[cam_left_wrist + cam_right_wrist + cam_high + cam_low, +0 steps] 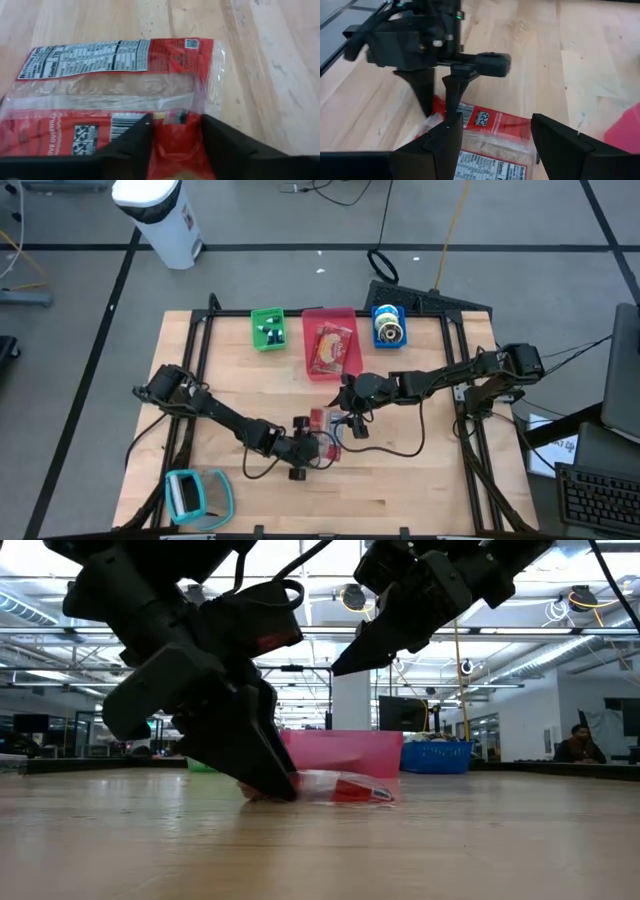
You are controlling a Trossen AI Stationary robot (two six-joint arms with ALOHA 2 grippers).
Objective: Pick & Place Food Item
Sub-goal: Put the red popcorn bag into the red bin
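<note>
A food packet [325,423], red and clear plastic with a nutrition label, lies flat on the wooden table [420,480] near its middle. My left gripper [175,122] has come down on the packet's near red end, its fingers either side of a puckered strip of it. In the low view its fingertips [280,788] reach the table at the packet's edge [345,788]. My right gripper [495,145] hangs open above the packet's far side, clear of it, and shows high up in the low view [375,645]. My left gripper has the packet's red end [172,145] between its two fingers, and the plastic there is wrinkled and fills the gap. The fingers slant steeply down from the table's left. The packet lies flat on the table.
At the table's far edge stand a green bin [267,328], a pink bin [330,345] holding another packet, and a blue bin [390,327]. A teal object [195,495] sits at the near left corner. Bare wood lies on the near right.
</note>
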